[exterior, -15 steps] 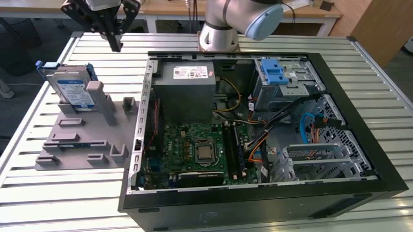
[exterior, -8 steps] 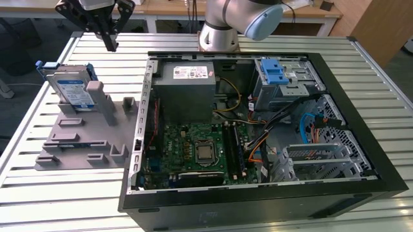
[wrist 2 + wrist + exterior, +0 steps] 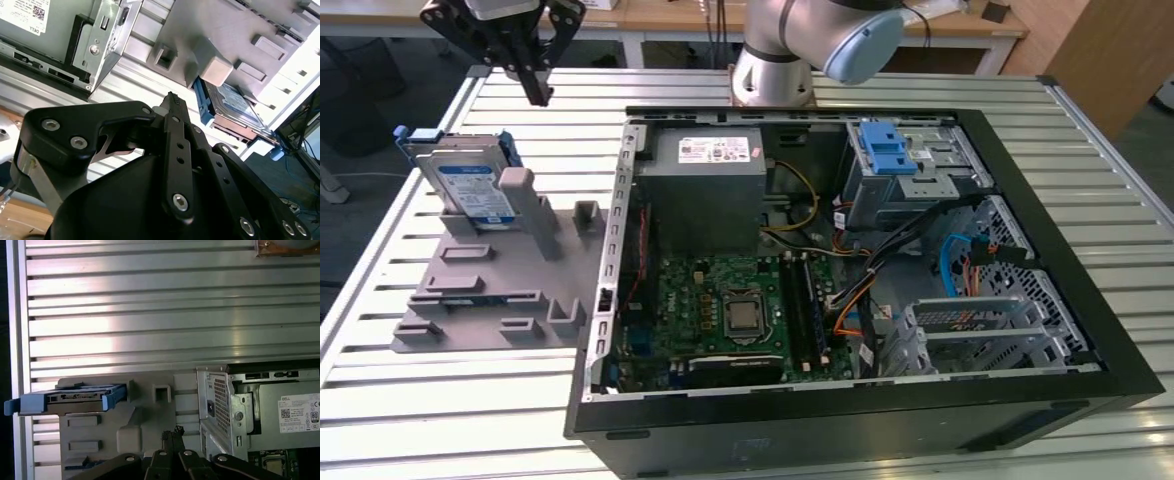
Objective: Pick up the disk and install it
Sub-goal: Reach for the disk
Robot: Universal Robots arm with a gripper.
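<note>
My gripper (image 3: 535, 92) hovers closed on nothing above the disk (image 3: 467, 185), which I see standing on edge in the grey holder (image 3: 480, 300) on the tabletop (image 3: 454, 400), beside the open computer case (image 3: 827, 425).

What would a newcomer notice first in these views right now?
The open computer case dominates the slatted table in the exterior view, its green motherboard exposed. At the exterior view's left, the blue-framed disk stands on edge in a grey holder. The gripper hangs in the air near it, shut and empty.
</note>
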